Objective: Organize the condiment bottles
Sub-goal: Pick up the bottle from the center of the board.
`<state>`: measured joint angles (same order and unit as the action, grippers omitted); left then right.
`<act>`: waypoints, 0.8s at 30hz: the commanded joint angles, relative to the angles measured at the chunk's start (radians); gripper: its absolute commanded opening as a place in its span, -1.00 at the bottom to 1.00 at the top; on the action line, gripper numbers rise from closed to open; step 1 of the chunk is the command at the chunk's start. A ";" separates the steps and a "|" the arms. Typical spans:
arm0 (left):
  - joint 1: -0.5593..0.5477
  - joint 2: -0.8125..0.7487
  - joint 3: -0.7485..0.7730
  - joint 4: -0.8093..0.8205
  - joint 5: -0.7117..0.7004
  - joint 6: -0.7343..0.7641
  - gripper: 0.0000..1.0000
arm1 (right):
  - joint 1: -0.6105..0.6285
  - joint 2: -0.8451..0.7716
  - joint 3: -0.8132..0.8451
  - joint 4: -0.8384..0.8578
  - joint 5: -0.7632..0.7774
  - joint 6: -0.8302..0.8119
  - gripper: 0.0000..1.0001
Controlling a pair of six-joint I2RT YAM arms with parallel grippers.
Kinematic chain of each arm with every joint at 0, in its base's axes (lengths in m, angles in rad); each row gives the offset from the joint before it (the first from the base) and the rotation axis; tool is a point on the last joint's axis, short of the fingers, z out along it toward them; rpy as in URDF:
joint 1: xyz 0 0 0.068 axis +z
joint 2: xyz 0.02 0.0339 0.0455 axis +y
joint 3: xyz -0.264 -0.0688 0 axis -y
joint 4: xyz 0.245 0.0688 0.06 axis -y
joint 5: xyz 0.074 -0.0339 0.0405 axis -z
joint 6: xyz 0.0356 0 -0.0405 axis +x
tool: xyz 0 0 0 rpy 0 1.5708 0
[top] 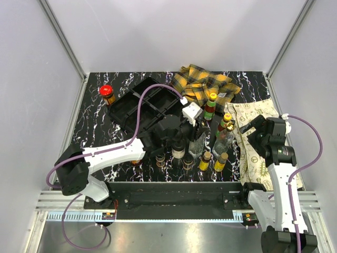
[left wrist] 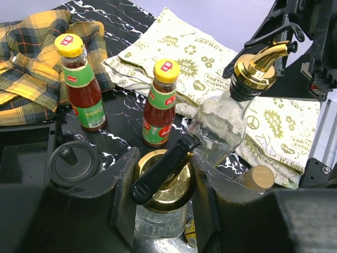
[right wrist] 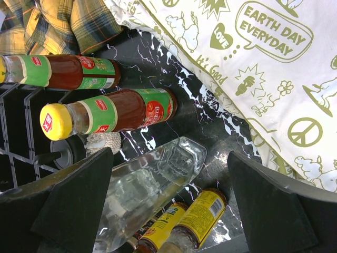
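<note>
Closest to the left wrist camera is my left gripper (left wrist: 166,176). Its fingers (left wrist: 124,200) press either side of the gold top of a glass bottle (left wrist: 158,224), and a black spout lies across that top. No gap shows on either side, so I read it as clamped on this bottle. The clear body shows just below.

Just right of it stands a second glass bottle (left wrist: 218,129) with a gold spout. Two yellow-capped sauce bottles (left wrist: 84,92) are upright behind. A black shaker (left wrist: 73,164) sits to the left, next to the tray (left wrist: 21,158).

From above, the arm hides most of that grip. That view does place the bottle in the cluster on the table (top: 95,132), just right of the tray.

My right gripper (right wrist: 168,158) stands wide apart and holds nothing. Its camera frames a clear bottle between the pads, though I cannot tell which of the two it is. It also shows yellow-labelled jars (right wrist: 202,211) that the left wrist barely catches. The overhead view puts this gripper over the printed cloth (top: 260,113), beside the cluster.

Only the overhead view shows the red-lidded jar (top: 107,94), alone to the left of the tray and well apart from the rest. It also shows a row of small jars (top: 188,161) along the cluster's near side and the plaid cloth (top: 202,81) behind.
</note>
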<state>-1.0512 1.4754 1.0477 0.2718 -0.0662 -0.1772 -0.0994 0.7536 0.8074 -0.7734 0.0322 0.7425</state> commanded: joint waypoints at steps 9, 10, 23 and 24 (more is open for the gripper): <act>-0.013 -0.024 0.227 -0.037 -0.073 0.055 -1.00 | -0.006 -0.042 0.016 0.016 0.014 0.018 1.00; -0.013 -0.027 0.244 -0.060 -0.090 0.047 -1.00 | -0.005 -0.043 0.018 0.014 0.015 0.018 0.99; -0.015 -0.153 0.334 -0.138 -0.231 0.005 -1.00 | -0.005 -0.042 0.029 0.006 -0.005 0.015 0.99; -0.013 -0.161 0.339 -0.149 -0.245 0.010 -1.00 | -0.005 -0.039 0.032 0.006 -0.009 0.015 0.99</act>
<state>-1.0641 1.4231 1.2804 0.0540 -0.1875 -0.1749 -0.0994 0.7139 0.8074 -0.7750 0.0341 0.7551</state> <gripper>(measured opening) 0.410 0.994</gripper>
